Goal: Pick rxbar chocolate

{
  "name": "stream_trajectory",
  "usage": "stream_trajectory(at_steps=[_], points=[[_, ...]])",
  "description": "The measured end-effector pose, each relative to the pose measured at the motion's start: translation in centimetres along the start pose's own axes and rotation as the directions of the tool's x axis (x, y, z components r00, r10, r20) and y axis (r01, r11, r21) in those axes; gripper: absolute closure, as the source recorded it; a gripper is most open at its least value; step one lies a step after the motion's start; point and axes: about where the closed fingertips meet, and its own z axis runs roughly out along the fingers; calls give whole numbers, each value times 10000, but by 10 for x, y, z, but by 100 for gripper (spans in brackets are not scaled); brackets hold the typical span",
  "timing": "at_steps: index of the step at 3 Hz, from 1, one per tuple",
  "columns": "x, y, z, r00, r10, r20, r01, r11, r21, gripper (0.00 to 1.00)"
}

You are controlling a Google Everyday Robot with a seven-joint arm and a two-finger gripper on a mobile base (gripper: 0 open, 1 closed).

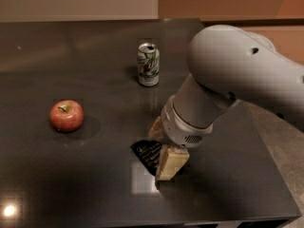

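Where gripper (157, 155) meets rxbar chocolate (144, 152), flat (black)

A red apple (66, 115) lies at the left of the dark bench (57, 184). A green-white can (148, 64) stands upright farther back, well apart from it. The gripper (158, 153) hangs low, nearer than the can.

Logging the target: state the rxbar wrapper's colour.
Black with pale text lines, shown in the camera view; the gripper is down over the rxbar chocolate.

Black, white-lettered rxbar chocolate (145, 153) flat on the table (57, 184), right end under the gripper (159, 154).
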Motion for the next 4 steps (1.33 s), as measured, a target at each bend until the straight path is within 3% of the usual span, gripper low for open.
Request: stream_trajectory(at_steps=[1,2,4], points=[[-3,0,-11,9993,361,127,-367,9981,495,100],[-8,0,-34,9957,818,445,-869,9877,1303,100],[-19,-1,-78,9894,1183,837,-1355,9599,2454,100]])
